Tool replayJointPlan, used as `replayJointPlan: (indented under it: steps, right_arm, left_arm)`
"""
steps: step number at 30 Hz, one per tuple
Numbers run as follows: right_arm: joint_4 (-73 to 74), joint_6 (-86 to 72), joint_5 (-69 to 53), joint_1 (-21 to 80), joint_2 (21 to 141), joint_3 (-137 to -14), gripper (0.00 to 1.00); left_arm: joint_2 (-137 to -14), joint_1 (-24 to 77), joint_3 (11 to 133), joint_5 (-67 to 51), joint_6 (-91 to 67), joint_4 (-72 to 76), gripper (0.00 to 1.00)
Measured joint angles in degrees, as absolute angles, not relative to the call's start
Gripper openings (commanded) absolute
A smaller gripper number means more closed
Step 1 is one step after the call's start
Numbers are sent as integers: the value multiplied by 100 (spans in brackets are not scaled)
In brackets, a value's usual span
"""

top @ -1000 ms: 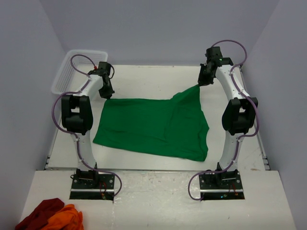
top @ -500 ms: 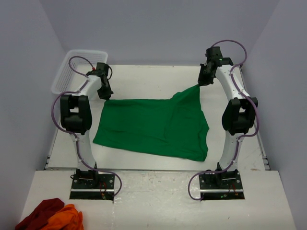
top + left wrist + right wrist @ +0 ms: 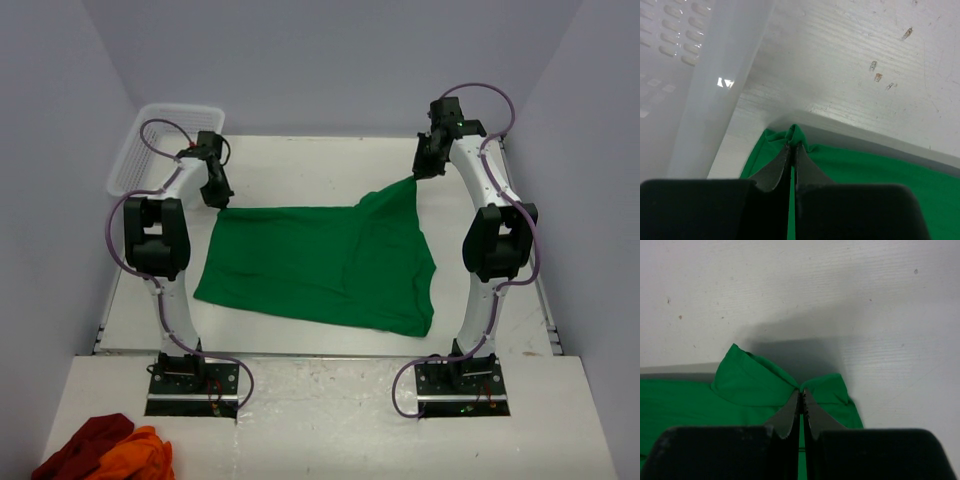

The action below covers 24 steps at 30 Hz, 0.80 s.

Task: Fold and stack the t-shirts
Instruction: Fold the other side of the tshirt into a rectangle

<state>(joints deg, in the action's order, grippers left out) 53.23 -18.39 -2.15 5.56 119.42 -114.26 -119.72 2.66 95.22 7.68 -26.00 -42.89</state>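
A green t-shirt (image 3: 320,262) lies spread over the middle of the white table (image 3: 300,165). My left gripper (image 3: 218,203) is shut on its far left corner (image 3: 794,134), held a little above the table next to the basket. My right gripper (image 3: 416,177) is shut on its far right corner (image 3: 801,388), lifted off the table so the cloth rises toward it. The near edge of the shirt rests on the table.
A white plastic basket (image 3: 150,145) stands at the far left corner; its wall (image 3: 715,75) is close to my left gripper. A dark red and an orange garment (image 3: 105,452) lie in a heap on the near left ledge.
My left gripper has moved slightly to the far left with its corner of the shirt. The right arm has not moved.
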Motion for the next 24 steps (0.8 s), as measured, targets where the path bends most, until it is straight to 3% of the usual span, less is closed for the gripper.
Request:
replayJointPlan:
  steps: [24]
  right_arm:
    - [5323, -1833, -235, 530, 11931, -11537, 0]
  left_arm:
    - [-11966, 163, 9880, 755, -2593, -4289, 0]
